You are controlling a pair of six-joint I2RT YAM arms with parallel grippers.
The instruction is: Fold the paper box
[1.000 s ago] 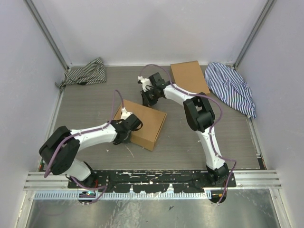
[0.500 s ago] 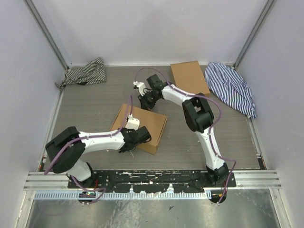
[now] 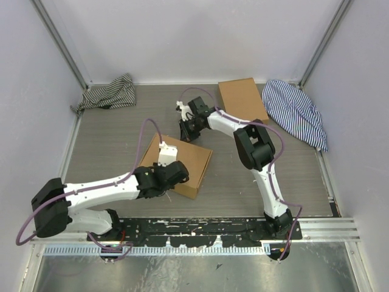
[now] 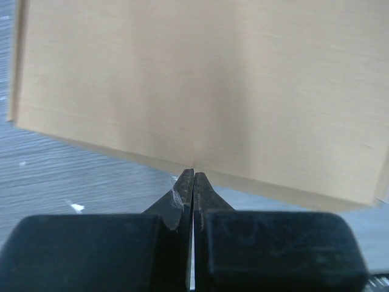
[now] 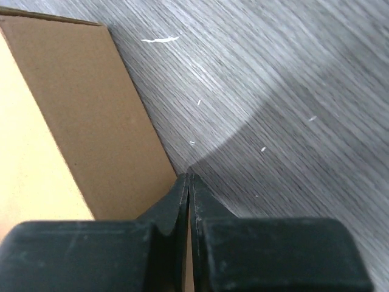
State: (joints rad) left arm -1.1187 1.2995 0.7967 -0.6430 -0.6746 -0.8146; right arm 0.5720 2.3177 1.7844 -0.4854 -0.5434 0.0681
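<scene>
The paper box [image 3: 193, 159] is a shallow, closed brown cardboard box lying flat in the middle of the table. My left gripper [image 3: 180, 175] is shut and empty, and its arm lies over the box's near-left part. In the left wrist view its fingertips [image 4: 193, 174] meet at the near edge of the box [image 4: 200, 85]. My right gripper [image 3: 188, 134] is shut and empty at the box's far edge. In the right wrist view its fingertips [image 5: 189, 177] rest where the box's side wall [image 5: 91, 128] meets the table.
A smaller, narrower brown cardboard box [image 3: 242, 97] lies at the back. A blue-striped cloth [image 3: 296, 112] is at the back right and a dark-striped cloth [image 3: 109, 93] at the back left. White walls enclose the table on three sides.
My left arm has swung back toward the left, and its gripper has risen over the box's near-left part. My right gripper has stayed by the far edge.
</scene>
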